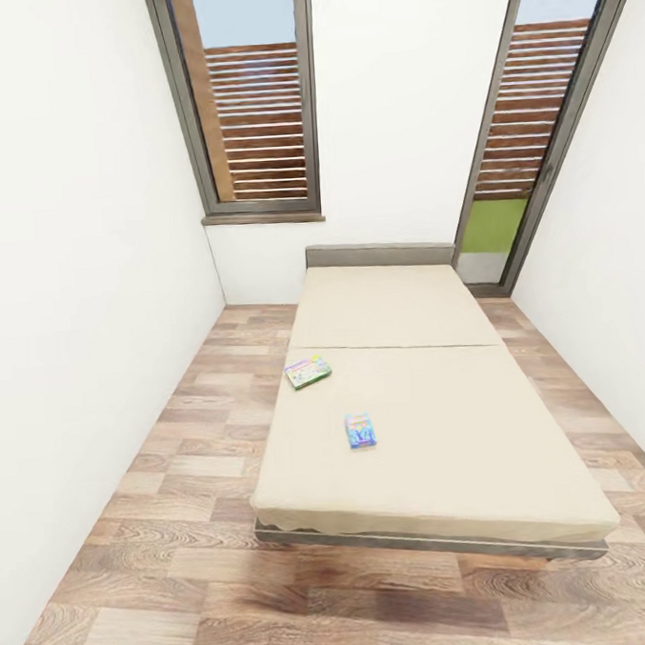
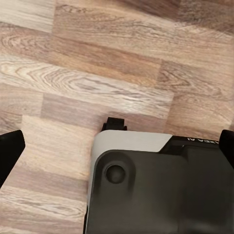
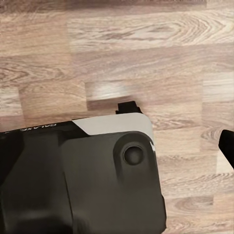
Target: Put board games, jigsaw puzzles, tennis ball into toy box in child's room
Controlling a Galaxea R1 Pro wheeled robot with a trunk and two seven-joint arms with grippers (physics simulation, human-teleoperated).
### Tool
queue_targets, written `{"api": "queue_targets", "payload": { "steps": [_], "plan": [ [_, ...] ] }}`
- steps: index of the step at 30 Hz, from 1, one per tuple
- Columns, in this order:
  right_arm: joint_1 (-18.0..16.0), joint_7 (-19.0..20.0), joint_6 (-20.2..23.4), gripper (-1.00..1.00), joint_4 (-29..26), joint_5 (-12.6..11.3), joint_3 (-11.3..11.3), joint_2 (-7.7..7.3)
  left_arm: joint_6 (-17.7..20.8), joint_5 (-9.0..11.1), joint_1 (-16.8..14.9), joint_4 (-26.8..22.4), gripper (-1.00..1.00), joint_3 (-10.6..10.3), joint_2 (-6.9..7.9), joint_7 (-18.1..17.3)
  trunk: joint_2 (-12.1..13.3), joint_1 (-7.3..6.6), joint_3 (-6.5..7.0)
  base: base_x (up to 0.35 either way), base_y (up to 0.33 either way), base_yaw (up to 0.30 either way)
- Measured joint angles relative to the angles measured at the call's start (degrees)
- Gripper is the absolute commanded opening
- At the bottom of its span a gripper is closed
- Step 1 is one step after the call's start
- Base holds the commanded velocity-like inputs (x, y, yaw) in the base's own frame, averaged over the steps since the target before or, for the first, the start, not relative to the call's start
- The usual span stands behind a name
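With two board games lying flat on the bed [image 1: 445, 449], the green one [image 1: 307, 371] near its left edge and the blue one [image 1: 361, 430] closer, both grippers hanging over the wood floor [image 1: 184, 560], fingers apart and empty, the robot should roll close along that left side before reaching.

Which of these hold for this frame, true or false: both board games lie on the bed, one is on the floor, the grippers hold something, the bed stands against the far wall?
1. Two small colourful board game boxes lie on the beige mattress: the green-edged box and the blue box. True.
2. One box lies on the wooden plank floor. False: both rest on the low grey-framed bed.
3. The wrist views show a toy held. False: they show floor and the robot's dark base.
4. The bed's headboard is at the far wall, between two tall windows. True.
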Motion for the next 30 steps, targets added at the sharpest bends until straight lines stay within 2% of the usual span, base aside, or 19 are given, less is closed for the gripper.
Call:
{"api": "queue_targets", "payload": {
  "steps": [25, 28, 30],
  "plan": [
    [-0.1, 0.1, 0.0, 1.00, -0.1, -0.1, 0.0, 0.00, 0.0, 0.0, 0.0, 0.0, 1.00, 0.1, 0.10, -0.1, 0.0, 0.00, 0.00, 0.000, 0.000, 0.000],
    [-0.1, 0.2, 0.0, 1.00, -0.1, -0.1, 0.0, -0.07, 0.2, 0.1, 0.0, -0.3, 1.00, 0.2, 0.99, -1.0, 0.0, 0.00, 0.00, 0.000, 0.000, 0.000],
    [-0.1, 0.4, -0.1, 1.00, -0.5, 0.0, 0.0, -0.17, 0.5, 0.1, 0.0, -0.5, 1.00, 0.3, 2.01, -2.8, 0.0, 0.00, 0.00, 0.000, 0.000, 0.000]
  ]
}}
